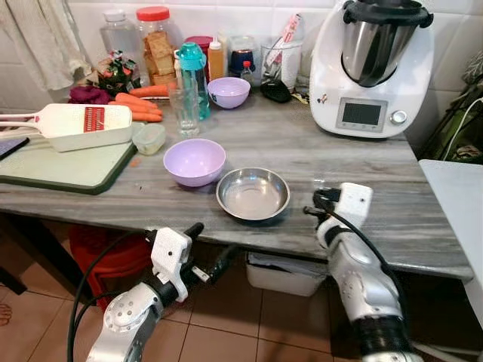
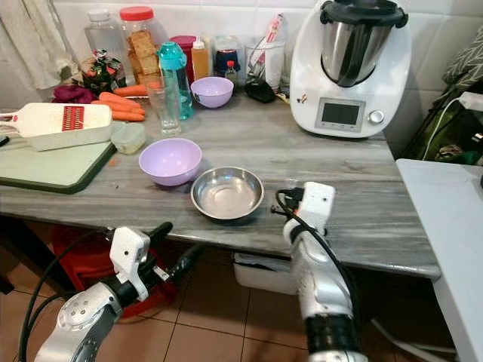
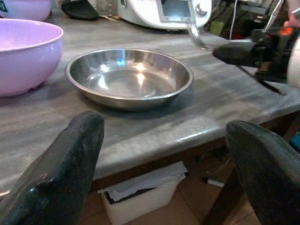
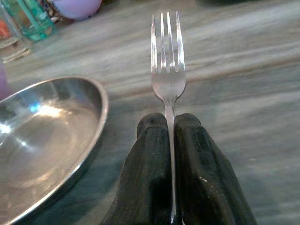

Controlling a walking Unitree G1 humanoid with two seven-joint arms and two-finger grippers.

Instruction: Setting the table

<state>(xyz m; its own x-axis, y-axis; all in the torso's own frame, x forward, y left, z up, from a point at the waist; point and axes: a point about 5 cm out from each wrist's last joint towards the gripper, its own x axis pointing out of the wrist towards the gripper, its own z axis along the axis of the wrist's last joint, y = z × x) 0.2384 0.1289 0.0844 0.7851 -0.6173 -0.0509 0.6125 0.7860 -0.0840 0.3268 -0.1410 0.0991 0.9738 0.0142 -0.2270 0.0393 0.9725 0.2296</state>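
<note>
Taking the steel bowl (image 1: pixel 253 194) near the front edge of the grey counter (image 1: pixel 362 177) as the landmark: far to its left lies a green cutting board (image 1: pixel 64 166), with a white grater (image 1: pixel 79 124) resting on its back edge. Behind that sit carrots (image 1: pixel 139 105) and jars (image 1: pixel 155 41) against the tiled wall. A clear glass (image 1: pixel 185 111) and a teal bottle (image 1: pixel 194 75) stand behind and left of the bowl. A large purple bowl (image 1: pixel 195 161) sits just beside the steel bowl on its left, apart from it or barely touching; a small purple bowl (image 1: pixel 229 92) stands well behind.

The left gripper (image 1: pixel 207 253) is just off the counter edge, in front of and left of the steel bowl, its fingers (image 3: pixel 61 164) spread wide with nothing between them.

The right gripper (image 1: pixel 321 204) is over the counter just right of the steel bowl. Its fingers (image 4: pixel 150 164) are pressed together on the handle of a fork (image 4: pixel 166 61), whose tines point away along the counter beside the bowl's rim.

A white kitchen machine (image 1: pixel 371 68) stands behind and right of the steel bowl, and a white bin (image 1: pixel 283 275) sits on the floor under the counter.
</note>
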